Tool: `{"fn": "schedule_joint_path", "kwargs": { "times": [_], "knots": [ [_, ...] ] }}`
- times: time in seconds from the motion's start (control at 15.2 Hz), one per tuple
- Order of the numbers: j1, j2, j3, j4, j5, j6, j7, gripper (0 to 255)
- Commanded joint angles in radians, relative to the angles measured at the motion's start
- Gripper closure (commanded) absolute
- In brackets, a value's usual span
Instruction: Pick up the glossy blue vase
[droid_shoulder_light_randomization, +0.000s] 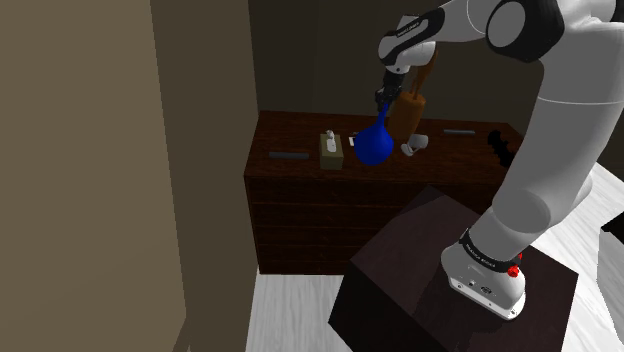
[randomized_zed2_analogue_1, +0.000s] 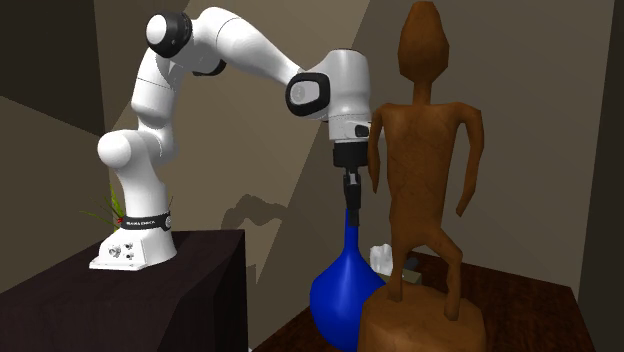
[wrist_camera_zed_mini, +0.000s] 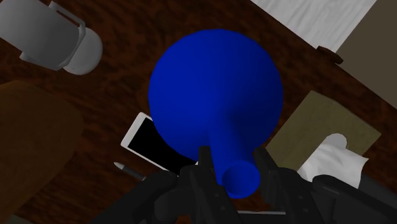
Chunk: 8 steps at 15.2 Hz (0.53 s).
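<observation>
Gripper (droid_shoulder_light_randomization: 385, 100) (randomized_zed2_analogue_1: 352, 195) (wrist_camera_zed_mini: 234, 162) hangs from the white arm (randomized_zed2_analogue_1: 250, 50), pointing straight down over the dresser (droid_shoulder_light_randomization: 300, 200). The fingers (wrist_camera_zed_mini: 205, 167) are clamped on the narrow neck of the blue vase (droid_shoulder_light_randomization: 374, 146) (randomized_zed2_analogue_1: 345, 290) (wrist_camera_zed_mini: 216, 95), one on each side just below its mouth. The vase is upright, round body lowermost, over the middle of the dresser top. Whether its base touches the top or hangs just clear cannot be told. A brown figure (droid_shoulder_light_randomization: 408, 108) (randomized_zed2_analogue_1: 425, 150) stands on the dresser top on a block base, nearer the dresser's back than the vase. A tissue box (droid_shoulder_light_randomization: 331, 150) (wrist_camera_zed_mini: 324, 137) sits on the dresser top, toward the dresser's end on the shoulder view's left. In the wrist view a phone (wrist_camera_zed_mini: 147, 143) lies flat on the dresser top, partly covered by the vase body, with a pen (wrist_camera_zed_mini: 130, 170) alongside it. A grey item (wrist_camera_zed_mini: 57, 41) lies on the dresser top, type not determinable. The arm's stand (droid_shoulder_light_randomization: 400, 270) is set in front of the dresser.
</observation>
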<state>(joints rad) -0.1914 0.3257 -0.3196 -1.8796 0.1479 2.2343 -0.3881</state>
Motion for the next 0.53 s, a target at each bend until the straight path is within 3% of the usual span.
{"fn": "schedule_joint_path", "kwargs": {
  "times": [0.0, 0.46],
  "knots": [
    [0.0, 0.001, 0.0, -0.001, 0.0, 0.0, 0.0, 255],
    [0.002, -0.019, -0.004, 0.015, -0.01, -0.034, 0.006, 255]
  ]
}}
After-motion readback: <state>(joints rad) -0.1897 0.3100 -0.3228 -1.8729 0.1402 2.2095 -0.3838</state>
